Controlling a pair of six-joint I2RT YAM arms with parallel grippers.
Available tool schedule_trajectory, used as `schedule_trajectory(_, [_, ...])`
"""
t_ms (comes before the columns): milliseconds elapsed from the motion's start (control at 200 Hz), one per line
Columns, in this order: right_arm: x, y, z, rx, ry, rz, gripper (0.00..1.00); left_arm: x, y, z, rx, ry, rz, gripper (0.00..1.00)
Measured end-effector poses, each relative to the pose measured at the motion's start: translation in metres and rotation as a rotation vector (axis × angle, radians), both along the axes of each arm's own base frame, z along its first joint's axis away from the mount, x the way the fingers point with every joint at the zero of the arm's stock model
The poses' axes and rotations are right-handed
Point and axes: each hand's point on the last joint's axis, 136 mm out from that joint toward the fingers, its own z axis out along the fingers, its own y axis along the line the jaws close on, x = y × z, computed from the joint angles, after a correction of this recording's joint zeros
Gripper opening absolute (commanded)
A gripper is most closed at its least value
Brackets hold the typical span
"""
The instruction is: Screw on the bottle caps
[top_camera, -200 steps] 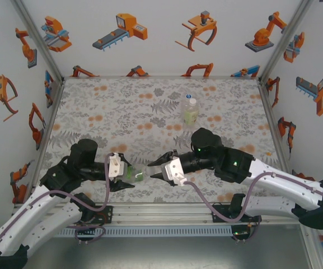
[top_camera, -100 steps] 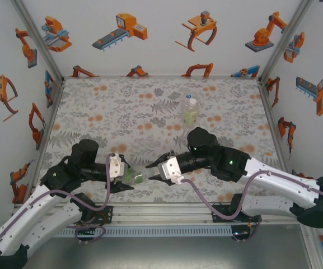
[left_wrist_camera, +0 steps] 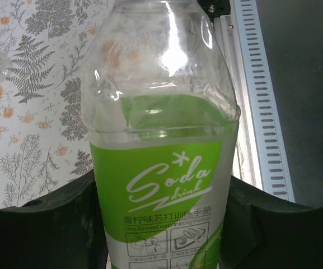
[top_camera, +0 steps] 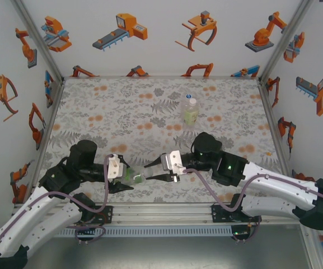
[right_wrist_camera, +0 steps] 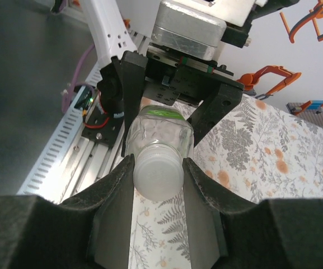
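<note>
Moved: right gripper (top_camera: 148, 172), lower centre, has rolled at the wrist, so that's a twist on the cap (right_wrist_camera: 159, 175) it pinches.
Meaning: thread likely tightening; whether it's seated, can't tell.
Hold: left gripper (top_camera: 130, 177) clamped round the green-label bottle (left_wrist_camera: 158, 168), which is lying sideways.
Count: three bottles, with the other two (top_camera: 190, 110) upright at upper centre-right; three caps, counting their own caps (top_camera: 191, 100).

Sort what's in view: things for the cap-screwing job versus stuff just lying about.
For the job:
green-label bottle, held by left gripper
white cap, pinched by right gripper at that bottle's mouth
two other bottles, standing at the back

Just there:
floral table cover
metal rail along the near edge
</note>
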Motion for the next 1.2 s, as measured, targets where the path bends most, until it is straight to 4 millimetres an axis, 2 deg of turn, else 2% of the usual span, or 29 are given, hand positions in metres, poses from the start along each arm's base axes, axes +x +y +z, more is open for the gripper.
schedule_trajectory(396, [0.005, -0.002, 0.007, 0.07, 0.094, -0.046, 0.0, 0.001, -0.001, 0.005, -0.018, -0.019, 0.001, 0.0])
schedule_trajectory(581, [0.017, 0.001, 0.011, 0.088, 0.215, -0.123, 0.0, 0.006, 0.0, 0.006, -0.02, -0.031, 0.037, 0.0])
schedule_trajectory(721, [0.045, 0.004, 0.007, 0.087, 0.445, -0.285, 0.0, 0.021, 0.002, 0.003, 0.0, -0.043, 0.118, 0.0])
schedule_trajectory(941, [0.096, 0.004, -0.022, 0.056, 0.997, -0.622, 0.0, 0.045, 0.006, -0.01, 0.072, -0.039, 0.247, 0.0])
schedule_trajectory(1102, [0.117, -0.003, -0.049, 0.045, 1.361, -0.827, 0.0, 0.057, 0.004, -0.022, 0.124, -0.014, 0.286, 0.0])
schedule_trajectory(1202, [0.123, -0.009, -0.065, 0.058, 1.52, -0.909, 0.0, 0.061, 0.002, -0.029, 0.153, 0.003, 0.292, 0.0])
